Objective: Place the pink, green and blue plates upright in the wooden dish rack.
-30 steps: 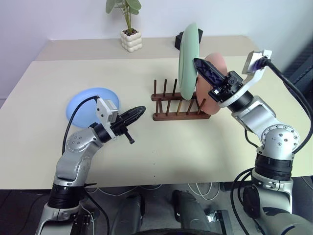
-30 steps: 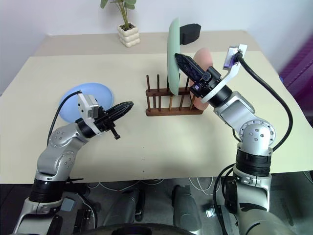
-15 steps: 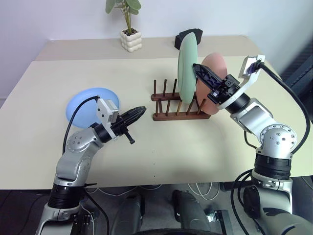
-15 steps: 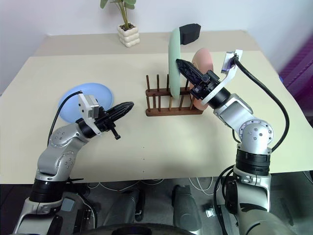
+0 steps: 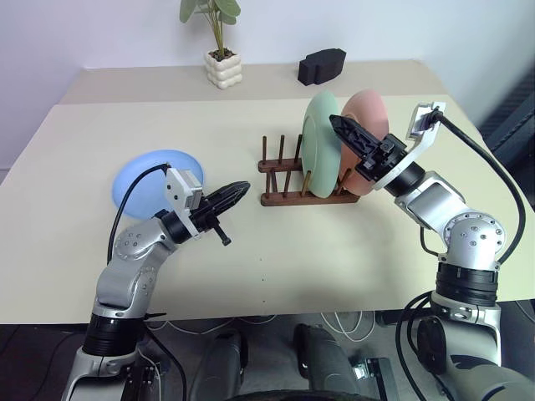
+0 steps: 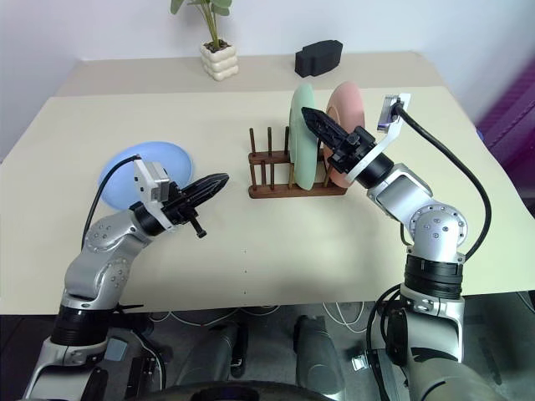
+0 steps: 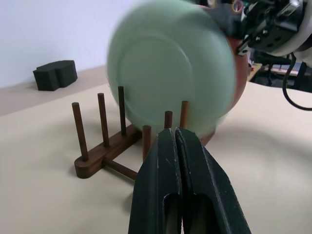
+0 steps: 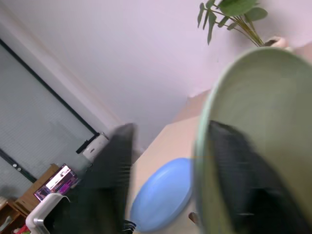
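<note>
Spanning both head views: a wide beige table, bearing everything else.

Lying flat on its left half, well apart from the rack: a round light-blue plate, face up, touched by nothing.

Standing upright on edge toward the right: a pale green round plate, lower rim down between the pegs near the rack's right end, leaning slightly. Looks blurred in the left wrist view, broad face turned to that camera.

Standing just behind it on the right, also on edge: a salmon-pink round plate, in the rack's last slot, partly hidden by the green one and by the right arm.

Sitting at mid-table under both: a small dark brown wooden dish rack, two base rails with rows of thin upright pegs. Keeps its left-hand pegs bare.

Reaching in from the right, up at the green plate's top edge: the right gripper, partly open. Straddles the rim, with one black finger well off to one side and the other against the plate's hollow face; pinches nothing.

Hovering low over the table between blue plate and rack, pointing at the rack: the left gripper, fingers pressed together, holding nothing.

Standing at the far edge: a bumpy white pot with a green leafy plant.

Resting to its right, behind the rack: a small black foam block.
</note>
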`<state>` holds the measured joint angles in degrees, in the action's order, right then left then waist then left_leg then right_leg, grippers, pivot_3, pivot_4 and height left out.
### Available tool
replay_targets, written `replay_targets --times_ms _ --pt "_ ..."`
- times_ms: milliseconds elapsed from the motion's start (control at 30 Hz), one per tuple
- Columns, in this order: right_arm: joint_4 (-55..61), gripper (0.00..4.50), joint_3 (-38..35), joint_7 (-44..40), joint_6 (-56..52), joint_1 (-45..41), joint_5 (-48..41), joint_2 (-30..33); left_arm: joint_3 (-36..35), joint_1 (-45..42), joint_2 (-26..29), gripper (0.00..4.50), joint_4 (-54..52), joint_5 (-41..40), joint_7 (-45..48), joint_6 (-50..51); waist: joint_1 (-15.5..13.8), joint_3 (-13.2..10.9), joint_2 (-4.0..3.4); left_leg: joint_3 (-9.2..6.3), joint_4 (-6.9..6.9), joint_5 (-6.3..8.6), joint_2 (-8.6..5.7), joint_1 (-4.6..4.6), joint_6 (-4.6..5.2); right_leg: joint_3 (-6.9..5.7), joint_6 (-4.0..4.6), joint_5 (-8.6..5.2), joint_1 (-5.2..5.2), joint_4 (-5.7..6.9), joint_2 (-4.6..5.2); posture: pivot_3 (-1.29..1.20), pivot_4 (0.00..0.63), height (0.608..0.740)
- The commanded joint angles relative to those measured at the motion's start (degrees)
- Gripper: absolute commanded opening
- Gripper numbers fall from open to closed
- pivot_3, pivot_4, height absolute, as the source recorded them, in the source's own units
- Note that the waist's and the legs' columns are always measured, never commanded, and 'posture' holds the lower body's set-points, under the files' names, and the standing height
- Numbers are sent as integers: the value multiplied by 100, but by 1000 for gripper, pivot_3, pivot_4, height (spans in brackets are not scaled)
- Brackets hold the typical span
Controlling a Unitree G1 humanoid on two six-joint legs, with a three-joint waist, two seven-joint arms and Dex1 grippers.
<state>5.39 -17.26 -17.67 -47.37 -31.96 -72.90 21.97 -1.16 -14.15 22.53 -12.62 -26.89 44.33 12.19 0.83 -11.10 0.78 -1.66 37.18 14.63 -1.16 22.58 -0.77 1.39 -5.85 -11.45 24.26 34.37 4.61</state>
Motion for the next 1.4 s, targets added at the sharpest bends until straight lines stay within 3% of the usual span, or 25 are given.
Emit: replay_targets --times_ms 33,633,767,967,1100,1300,1400 --pt "123 4373 -144 -52 43 -48 18 73 -13 -1 0 0 -232 -34 -5 -63 0 0 0 0 0 0 0 0 0 0 0 0 0 0 0 0 150 734" --pt "581 4373 -221 -385 355 -655 193 362 -34 -87 -40 0 -90 109 -75 -191 -1 0 0 -1 -1 0 0 2 0 -1 1 -1 0 -4 0 0 150 734" --pt "575 4373 -109 -718 548 -1078 604 663 -285 -398 -88 0 368 681 -771 -566 -15 -1 0 -1 0 0 0 3 0 -1 1 -1 1 -5 0 0 150 734" --pt "739 4373 1074 -1601 763 -1264 2070 1235 -1076 -1043 58 0 1009 937 -2049 -203 14 0 2 -2 -4 1 -3 4 2 -6 -18 9 2 -8 -2 0 150 734" --pt "728 4436 1948 -2247 1318 -1362 3258 1483 -1793 -1280 445 1309 1114 958 -3048 944 39 -2 4 -2 -4 1 -4 6 2 -6 -20 10 13 -2 -6 0 150 734" --pt "752 4436 2388 -2941 1905 -1489 4011 1381 -2674 -1498 901 4460 1293 763 -3958 2642 -2 -8 18 -9 -2 1 -6 23 1 -13 -24 11 22 -2 -4 0 150 734" --pt "848 4436 2689 -3247 2381 -1461 4544 1397 -2904 -1606 963 4460 1350 515 -4046 3377 -18 -11 25 -16 2 1 -7 28 0 -21 -24 11 21 -3 0 0 150 734"
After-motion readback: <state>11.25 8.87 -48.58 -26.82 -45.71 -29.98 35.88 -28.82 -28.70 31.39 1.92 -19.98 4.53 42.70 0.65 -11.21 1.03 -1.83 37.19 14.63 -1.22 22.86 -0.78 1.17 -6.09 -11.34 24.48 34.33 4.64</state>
